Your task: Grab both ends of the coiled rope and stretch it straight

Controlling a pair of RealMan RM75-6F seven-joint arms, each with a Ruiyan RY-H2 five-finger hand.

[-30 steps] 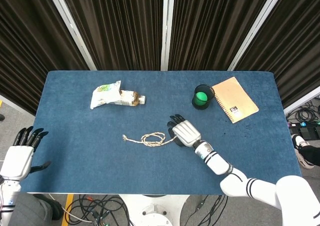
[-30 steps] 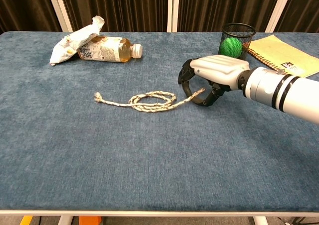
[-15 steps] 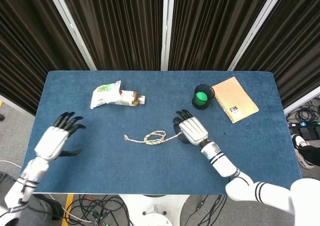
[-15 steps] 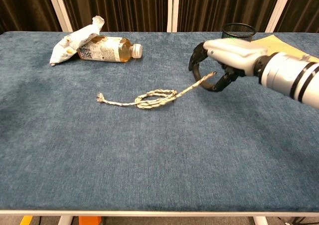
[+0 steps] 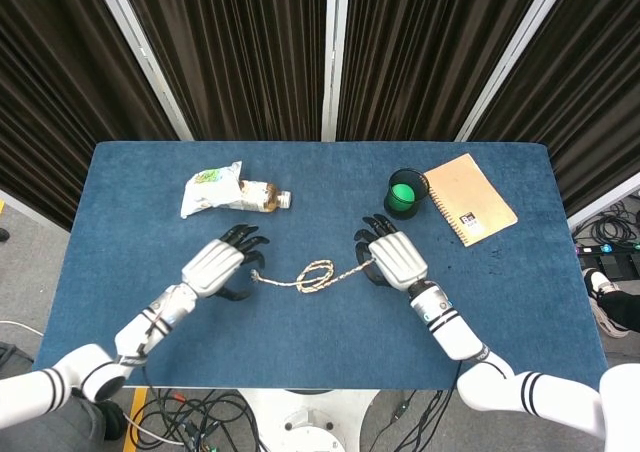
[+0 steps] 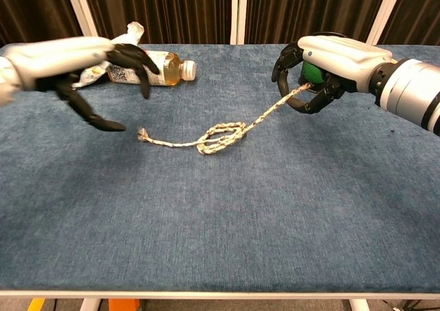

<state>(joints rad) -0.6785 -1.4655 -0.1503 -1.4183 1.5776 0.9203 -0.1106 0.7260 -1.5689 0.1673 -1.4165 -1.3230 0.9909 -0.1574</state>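
A pale braided rope (image 5: 315,275) (image 6: 220,136) lies on the blue table with a small coil at its middle. My right hand (image 5: 392,258) (image 6: 323,70) pinches the rope's right end and holds it lifted off the cloth. The rope's frayed left end (image 6: 143,135) rests on the table. My left hand (image 5: 218,268) (image 6: 82,67) hovers just above and left of that end, its fingers spread and holding nothing.
A bottle (image 5: 262,198) (image 6: 148,68) lies on its side at the back left with a crumpled white bag (image 5: 208,189) (image 6: 103,55) against it. A black mesh cup holding a green ball (image 5: 404,193) and a tan notebook (image 5: 469,198) stand behind my right hand.
My left hand swept in from the table's left edge to just beside the rope's left end. My right hand lifted the right end up and to the right, tightening the coil.
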